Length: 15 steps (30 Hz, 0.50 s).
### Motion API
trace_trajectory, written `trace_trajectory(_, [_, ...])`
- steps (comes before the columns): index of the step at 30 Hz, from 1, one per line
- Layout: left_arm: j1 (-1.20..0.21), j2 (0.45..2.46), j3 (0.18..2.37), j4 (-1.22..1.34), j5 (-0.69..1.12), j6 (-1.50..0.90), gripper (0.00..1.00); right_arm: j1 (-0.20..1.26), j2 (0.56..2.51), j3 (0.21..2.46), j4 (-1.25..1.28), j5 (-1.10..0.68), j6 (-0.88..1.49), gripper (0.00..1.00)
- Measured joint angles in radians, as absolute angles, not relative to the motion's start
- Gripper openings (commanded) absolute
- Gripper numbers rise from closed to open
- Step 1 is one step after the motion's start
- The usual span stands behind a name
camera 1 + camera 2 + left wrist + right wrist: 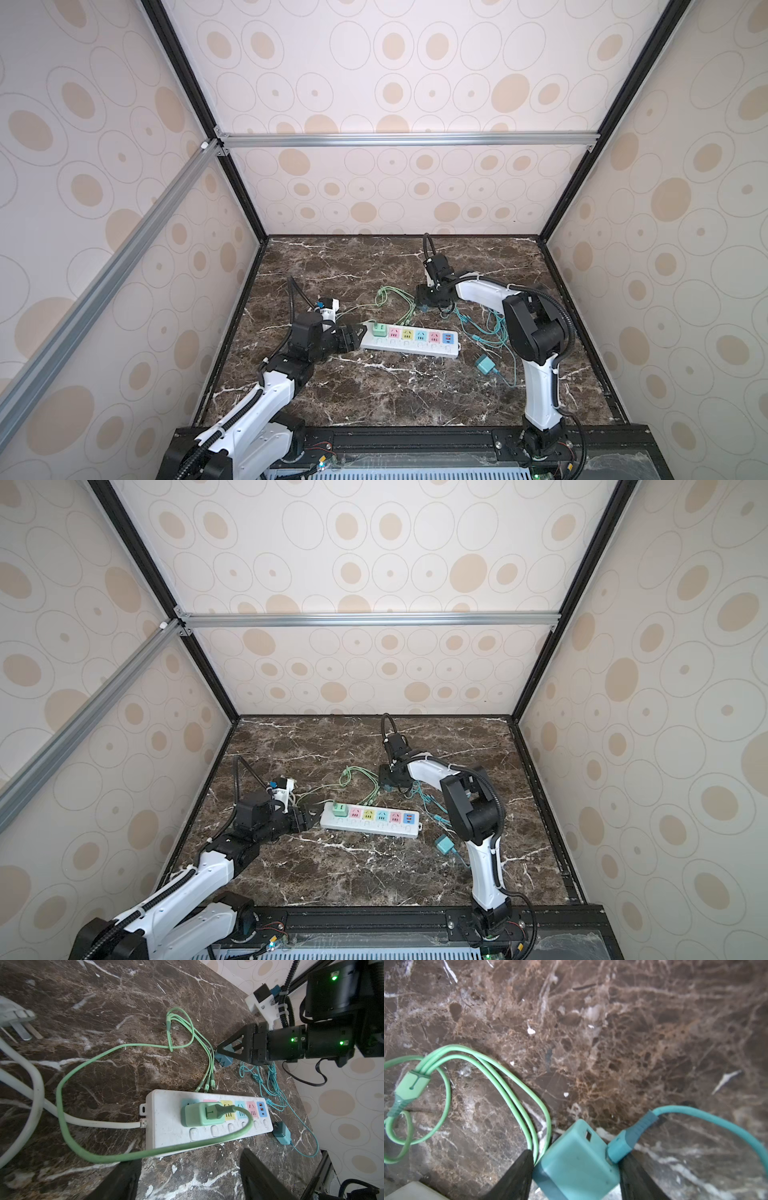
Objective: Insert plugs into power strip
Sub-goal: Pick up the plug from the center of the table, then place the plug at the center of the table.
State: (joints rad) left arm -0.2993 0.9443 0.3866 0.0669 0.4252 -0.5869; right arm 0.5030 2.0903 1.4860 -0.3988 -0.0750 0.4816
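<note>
- While the strip (pixel 399 348) lies across the middle of the marble table (pixel 374 399), the loose plug (pixel 485 365), a teal one, lies on the near side of it, close to its USB end but not touching it. A thin teal cable trails from this plug.
- The left gripper (pixel 360 337) hovers just beside the strip's cord end, low over the table. Its jaws stand apart and nothing is between them.
- The green plug (pixel 199 1114) sits in the strip's first socket, the one next to the cord end. The pink, yellow, blue and pink sockets after it are uncovered.
- The green cable (pixel 62 1088) leaves this plug, crosses the strip's near edge and loops round the cord end to the far side, where three thin ends lie just beside the strip.
- Farther behind the strip, the right gripper (pixel 223 1053) points down at the table. Its fingers (pixel 517 1176) are closed on the teal plug (pixel 577 1159), one on each side. I cannot tell if this plug touches the table.
- The white plug (pixel 14 1014) lies well apart from the strip, past its cord end.
</note>
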Motion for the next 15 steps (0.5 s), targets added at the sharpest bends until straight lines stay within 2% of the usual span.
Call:
trace_trajectory(6, [-0.299,0.944,0.385,0.067,0.426,-0.587,0.74,0.503,2.100,1.507,-0.427,-0.076,0.436,0.42])
trace_trajectory(15, [-0.299,0.968,0.384,0.091,0.471,-0.590,0.72,0.503,2.025,1.452,-0.511,-0.144,0.310,0.44])
